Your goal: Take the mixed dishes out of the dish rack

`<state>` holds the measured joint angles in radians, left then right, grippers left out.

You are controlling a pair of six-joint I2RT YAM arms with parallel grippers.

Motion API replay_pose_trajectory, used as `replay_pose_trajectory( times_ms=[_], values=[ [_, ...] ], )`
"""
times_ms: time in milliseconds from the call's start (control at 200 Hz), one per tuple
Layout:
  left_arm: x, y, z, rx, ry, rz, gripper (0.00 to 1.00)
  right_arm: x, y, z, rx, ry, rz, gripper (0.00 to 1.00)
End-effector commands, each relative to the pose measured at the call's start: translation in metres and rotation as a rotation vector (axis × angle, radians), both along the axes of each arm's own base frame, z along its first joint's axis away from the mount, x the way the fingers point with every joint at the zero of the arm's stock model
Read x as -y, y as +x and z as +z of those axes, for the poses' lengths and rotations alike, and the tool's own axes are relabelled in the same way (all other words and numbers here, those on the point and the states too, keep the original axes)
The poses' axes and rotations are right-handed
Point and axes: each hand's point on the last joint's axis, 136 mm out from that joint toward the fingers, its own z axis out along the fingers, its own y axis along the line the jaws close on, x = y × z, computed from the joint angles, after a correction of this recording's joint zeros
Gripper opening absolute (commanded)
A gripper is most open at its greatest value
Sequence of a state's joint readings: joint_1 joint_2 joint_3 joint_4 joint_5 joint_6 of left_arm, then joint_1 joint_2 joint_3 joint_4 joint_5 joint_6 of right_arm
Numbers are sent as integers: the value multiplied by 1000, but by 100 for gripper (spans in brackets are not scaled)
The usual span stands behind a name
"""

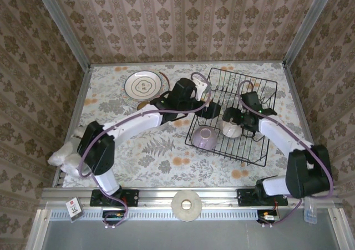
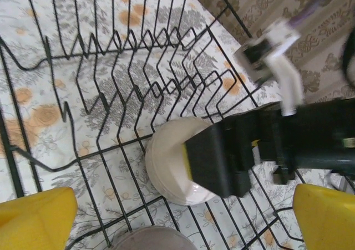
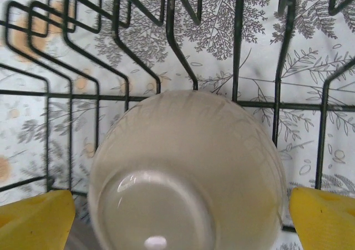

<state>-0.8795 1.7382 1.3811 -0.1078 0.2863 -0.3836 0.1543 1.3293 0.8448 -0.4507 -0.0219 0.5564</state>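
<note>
Worktop (image 1: 138, 150): covered with a floral cloth and walled on three sides by patterned panels.

Dish rack (image 1: 260, 95): black wire, on the right half of the worktop and turned slightly askew. Its far rows of upright prongs stand bare. Two bowls sit in its near part.

Left arm (image 1: 138, 120): reaches from the near left across the worktop to the rack's left side. Right arm (image 1: 277, 136): reaches in over the rack's right side.

White plush dog (image 1: 62, 157): at the left edge of the worktop, beside the left arm's elbow and well apart from the rack.

White plate with brown rings (image 1: 143, 85): lies on top of another, patterned plate at the far left, outside the rack.

Lilac bowl (image 1: 204, 138): inside the rack at its near left corner.

Cream bowl (image 3: 188, 167): inside the rack, just right of the lilac bowl. It is upside down, with its foot ring uppermost.

Pale ring-shaped disc (image 1: 187, 205): on the near rail, between the two arm bases.

Left gripper (image 2: 180, 222): released, jaws spread wide over the rack floor, with nothing between them. The lilac bowl's edge lies just below it in the wrist view.

Right gripper (image 3: 178, 219): released, jaws spread wide, one yellow fingertip on each side of the cream bowl. I cannot tell whether they touch it.
</note>
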Motion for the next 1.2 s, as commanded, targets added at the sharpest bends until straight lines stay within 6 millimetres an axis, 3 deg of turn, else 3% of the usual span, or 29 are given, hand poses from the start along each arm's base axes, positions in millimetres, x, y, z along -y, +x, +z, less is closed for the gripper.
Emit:
replay_pose_trajectory(
  times_ms=[0,165,505,770,1020,1195],
  values=[
    [14,-7,6,-20,-42,-74,100,0,-14,21,55,113,-1,100],
    [34,-13,-1,-115,-83,-146,96,5,-24,27,79,217,-23,100],
    [49,-26,-37,-317,-44,-203,88,11,-25,-1,30,282,-63,93],
    [47,-21,-72,-405,38,-184,84,10,-16,-20,12,333,-83,90],
    [42,-15,-89,-453,46,-156,83,18,-21,-29,10,380,-136,85],
    [40,-9,-92,-461,43,-134,85,19,-23,-37,7,414,-159,75]
  ],
)
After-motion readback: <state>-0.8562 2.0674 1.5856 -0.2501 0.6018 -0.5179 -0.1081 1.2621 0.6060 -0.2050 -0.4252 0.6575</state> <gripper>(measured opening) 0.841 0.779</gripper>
